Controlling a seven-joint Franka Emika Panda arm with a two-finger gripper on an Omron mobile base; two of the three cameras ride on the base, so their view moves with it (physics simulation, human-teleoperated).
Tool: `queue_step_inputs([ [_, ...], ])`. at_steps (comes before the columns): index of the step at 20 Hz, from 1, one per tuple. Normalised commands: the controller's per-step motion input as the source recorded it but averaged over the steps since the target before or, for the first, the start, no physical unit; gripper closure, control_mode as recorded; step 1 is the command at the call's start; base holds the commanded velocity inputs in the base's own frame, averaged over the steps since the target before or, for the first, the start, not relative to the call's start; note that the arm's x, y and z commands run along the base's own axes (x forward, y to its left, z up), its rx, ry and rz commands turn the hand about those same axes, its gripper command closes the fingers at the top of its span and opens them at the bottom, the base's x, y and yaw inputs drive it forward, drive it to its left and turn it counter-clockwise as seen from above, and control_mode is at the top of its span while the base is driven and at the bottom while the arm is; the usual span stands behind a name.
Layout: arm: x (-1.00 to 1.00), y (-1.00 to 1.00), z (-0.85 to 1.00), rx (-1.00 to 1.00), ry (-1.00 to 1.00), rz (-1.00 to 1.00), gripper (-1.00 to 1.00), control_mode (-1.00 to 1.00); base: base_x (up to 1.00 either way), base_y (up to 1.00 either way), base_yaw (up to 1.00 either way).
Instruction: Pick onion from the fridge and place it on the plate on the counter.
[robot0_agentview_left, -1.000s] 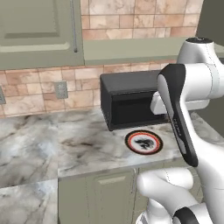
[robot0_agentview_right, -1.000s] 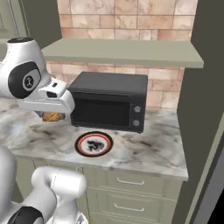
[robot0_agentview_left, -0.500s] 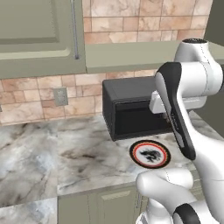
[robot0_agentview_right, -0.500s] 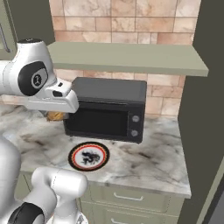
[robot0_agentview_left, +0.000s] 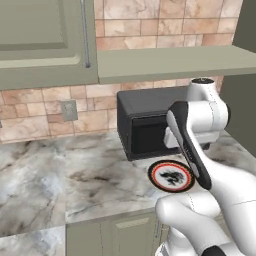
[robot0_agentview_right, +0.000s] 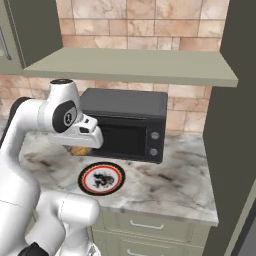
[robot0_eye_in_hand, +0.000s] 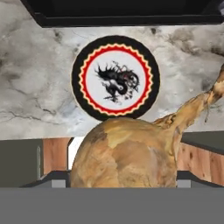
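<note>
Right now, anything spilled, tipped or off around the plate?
Nothing stands out. The plate lies flat and bare on the counter in front of the microwave. The onion sits whole in the gripper, held above the plate.

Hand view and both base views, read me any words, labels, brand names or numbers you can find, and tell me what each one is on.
No readable text anywhere.
Plate: a black dragon-like drawing in its white centre, no letters.
Microwave: two round knobs on its panel, no legible markings.
Onion, counter and wall outlet: unmarked.
</note>
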Motion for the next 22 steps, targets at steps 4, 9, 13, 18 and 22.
queue_step_inputs([
  [4, 0.45, -0.03, -0.99, 0.0, 0.01, 0.0, 1.0, -1.0, 0.0, 0.0, 0.0],
  [9, 0.47, -0.03, -0.78, 0.0, 0.0, 0.0, 1.0, -1.0, 0.0, 0.0, 0.0],
  [13, 0.54, -0.03, -0.6, 0.0, 0.0, 0.0, 1.0, -1.0, 0.0, 0.0, 0.0],
  [18, 0.47, -0.05, -0.56, 0.0, 0.0, 0.0, 1.0, -1.0, 0.0, 0.0, 0.0],
  [22, 0.28, -0.01, -0.41, 0.0, 0.0, 0.0, 1.0, -1.0, 0.0, 0.0, 0.0],
])
